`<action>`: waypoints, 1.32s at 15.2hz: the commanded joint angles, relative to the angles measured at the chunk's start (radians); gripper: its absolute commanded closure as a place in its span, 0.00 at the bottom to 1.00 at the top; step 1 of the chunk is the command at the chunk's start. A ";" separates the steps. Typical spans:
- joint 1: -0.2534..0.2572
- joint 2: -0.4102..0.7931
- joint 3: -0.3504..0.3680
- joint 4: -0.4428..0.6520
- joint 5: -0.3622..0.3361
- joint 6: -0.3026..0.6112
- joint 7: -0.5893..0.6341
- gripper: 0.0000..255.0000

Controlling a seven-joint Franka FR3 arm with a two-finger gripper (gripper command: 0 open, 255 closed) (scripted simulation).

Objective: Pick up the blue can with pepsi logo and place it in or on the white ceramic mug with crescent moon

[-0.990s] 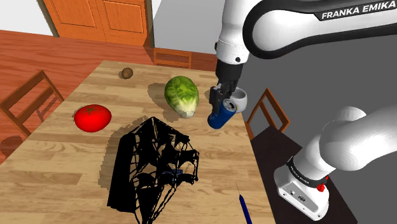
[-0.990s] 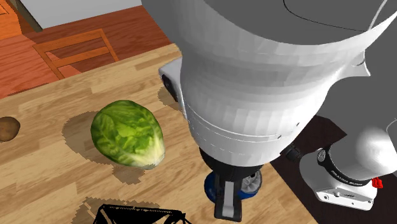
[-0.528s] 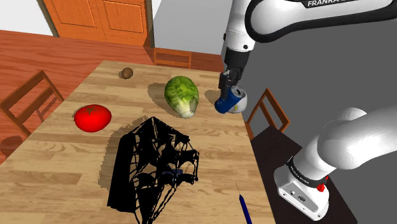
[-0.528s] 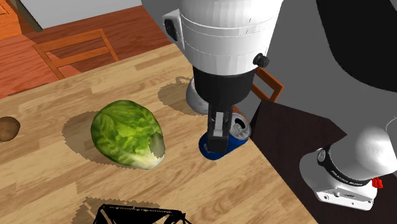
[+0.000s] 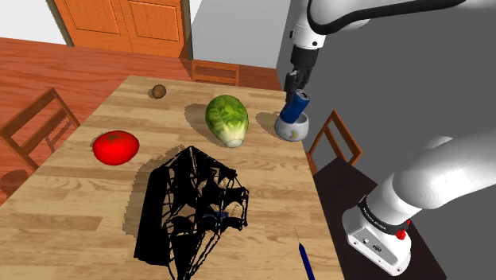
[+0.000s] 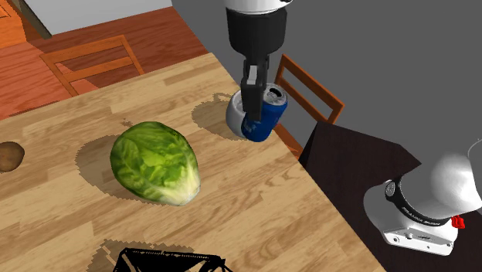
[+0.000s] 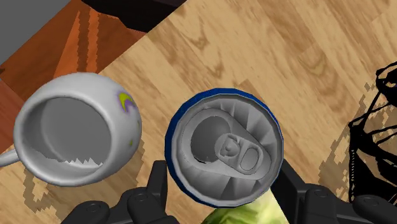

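Black gripper [image 6: 252, 94] is clamped on the blue can [image 7: 224, 147], fingers [image 7: 157, 183] pressed against its sides just under the silver top; can's tilted, pull-tab end up. In the wrist view it's right beside the white mug [image 7: 121, 137] w/ the yellow crescent, not over the opening; can't tell if they touch. In the shoulder view the can overlaps the mug's rim, near the wooden table [image 5: 87, 199] edge on that view's right. Lettuce head [image 5: 227, 119] is close by; tomato [image 5: 116, 147] and black wire basket [image 5: 195, 211] are farther off, towards that view's left.
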 commanded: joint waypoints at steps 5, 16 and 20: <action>-0.059 0.108 -0.085 0.113 -0.047 -0.010 -0.122 1.00; -0.130 0.305 -0.188 0.301 -0.073 -0.003 -0.287 1.00; -0.131 0.316 -0.188 0.259 -0.072 0.050 -0.288 1.00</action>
